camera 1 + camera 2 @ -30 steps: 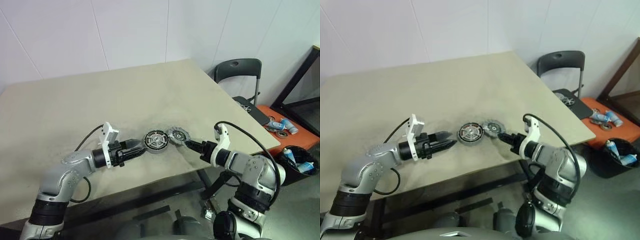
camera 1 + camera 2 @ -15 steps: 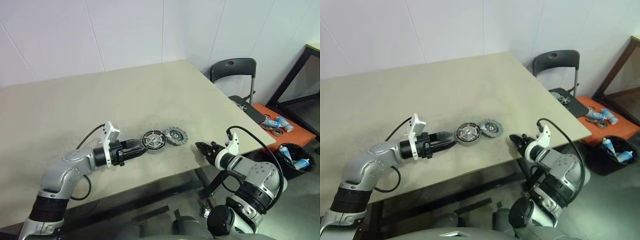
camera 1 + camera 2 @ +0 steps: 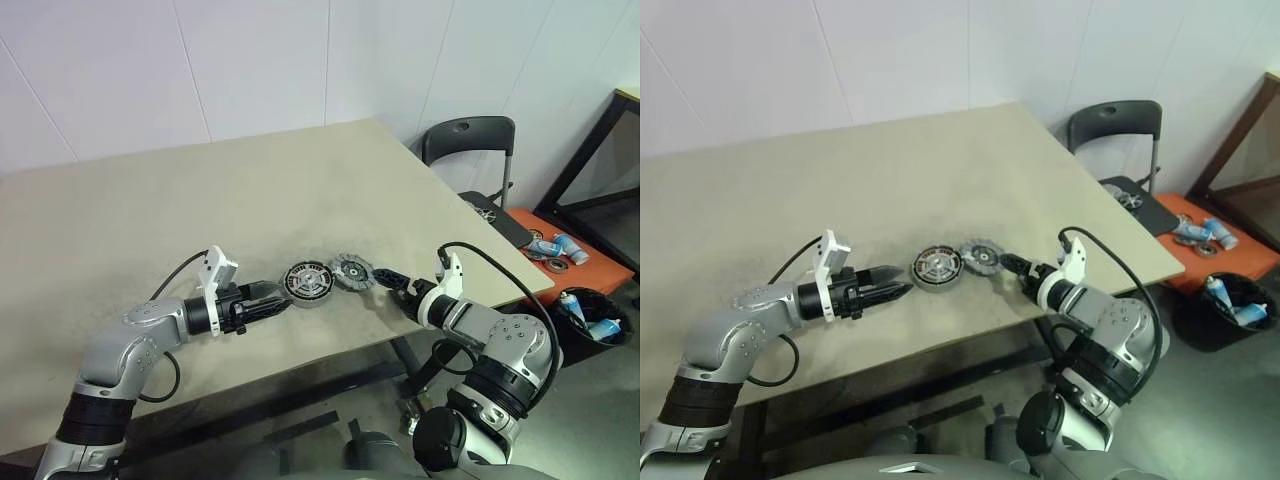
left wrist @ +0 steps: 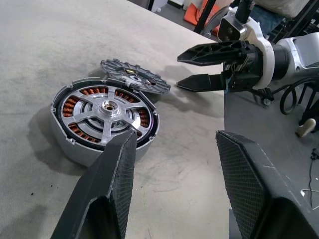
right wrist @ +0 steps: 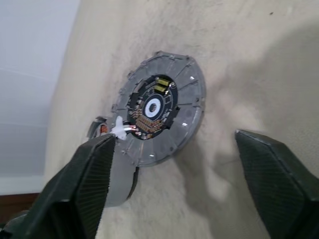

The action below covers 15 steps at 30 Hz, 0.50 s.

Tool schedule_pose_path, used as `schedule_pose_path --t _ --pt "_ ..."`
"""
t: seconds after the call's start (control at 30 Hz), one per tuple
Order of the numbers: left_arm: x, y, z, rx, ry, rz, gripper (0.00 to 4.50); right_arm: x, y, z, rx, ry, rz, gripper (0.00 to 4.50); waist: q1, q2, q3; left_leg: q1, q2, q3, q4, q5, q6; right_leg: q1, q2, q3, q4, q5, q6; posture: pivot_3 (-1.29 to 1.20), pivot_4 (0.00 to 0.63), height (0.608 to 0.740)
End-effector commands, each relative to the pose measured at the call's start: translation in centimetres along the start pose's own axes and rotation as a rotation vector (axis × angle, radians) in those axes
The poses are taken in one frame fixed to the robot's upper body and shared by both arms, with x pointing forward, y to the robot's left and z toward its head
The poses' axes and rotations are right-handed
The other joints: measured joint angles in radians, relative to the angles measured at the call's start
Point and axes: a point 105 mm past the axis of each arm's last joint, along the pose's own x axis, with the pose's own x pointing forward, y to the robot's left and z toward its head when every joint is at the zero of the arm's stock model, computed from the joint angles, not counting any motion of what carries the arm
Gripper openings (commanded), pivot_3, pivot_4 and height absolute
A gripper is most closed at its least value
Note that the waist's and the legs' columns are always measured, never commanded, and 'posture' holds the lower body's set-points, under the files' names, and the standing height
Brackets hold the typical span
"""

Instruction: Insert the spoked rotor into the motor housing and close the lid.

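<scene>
Right tool (image 3: pixel 388 278) now back at the lid (image 3: pixel 353 271), jaws spread wide and empty, tips just beside the disc's right edge; half a second ago drawn back well clear toward the worktop's (image 3: pixel 150 210) near right corner, and a second ago narrow at that same edge. Seen from the right wrist, fingers (image 5: pixel 82 184) straddling the lid with bare worktop between pad and rim on the one side; no contact to be made out on either. Lid itself leaning, one edge propped on the housing (image 3: pixel 309 282), the other down on the worktop, both parts lying near the front edge, about midway along it. Housing with spoked silver rotor (image 4: pixel 107 110) already seated inside the copper windings, so insertion judged done. Left tool (image 3: pixel 278 299) unmoved, jaws partly apart with nothing between them, one finger (image 4: pixel 107 189) right up against the housing's near wall as a stop; actual touch not certain.

Reading of the change: a release, a retreat, then a fresh, wider approach for a better grip on the lid. Remaining work: closing on the disc, lifting it over and setting it flat onto the housing. Risk of nudging the propped lid off its perch before the jaws close.
</scene>
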Motion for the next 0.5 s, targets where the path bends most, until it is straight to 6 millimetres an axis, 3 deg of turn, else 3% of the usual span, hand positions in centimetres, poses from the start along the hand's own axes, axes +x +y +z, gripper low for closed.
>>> schedule_pose_path --t 0.03,0.23,0.5 --pt "-0.3 0.1 1.0 0.045 -0.029 0.006 2.7 1.7 1.8 -1.4 0.033 0.035 0.067 3.85 -0.002 0.0 0.0 0.0 0.0 0.0 0.0 0.0 0.0 0.0 0.0 0.0 0.0 0.0 0.0 0.0 0.0 0.74" --pt "-0.2 0.0 0.6 0.055 -0.017 0.003 2.7 2.5 4.7 -1.4 0.032 0.038 0.179 3.85 -0.015 0.0 0.0 0.001 0.0 0.0 0.0 0.0 0.0 0.001 0.0 0.0 0.0 0.0 0.0 0.0 0.0 0.74" --pt "-0.2 0.0 0.7 0.061 -0.018 0.003 2.7 3.9 5.0 -3.0 0.096 0.105 0.197 3.85 -0.026 0.0 0.0 0.001 0.001 0.0 -0.001 0.0 0.0 0.001 0.001 0.0 -0.001 0.001 0.002 0.0 0.0 0.74"
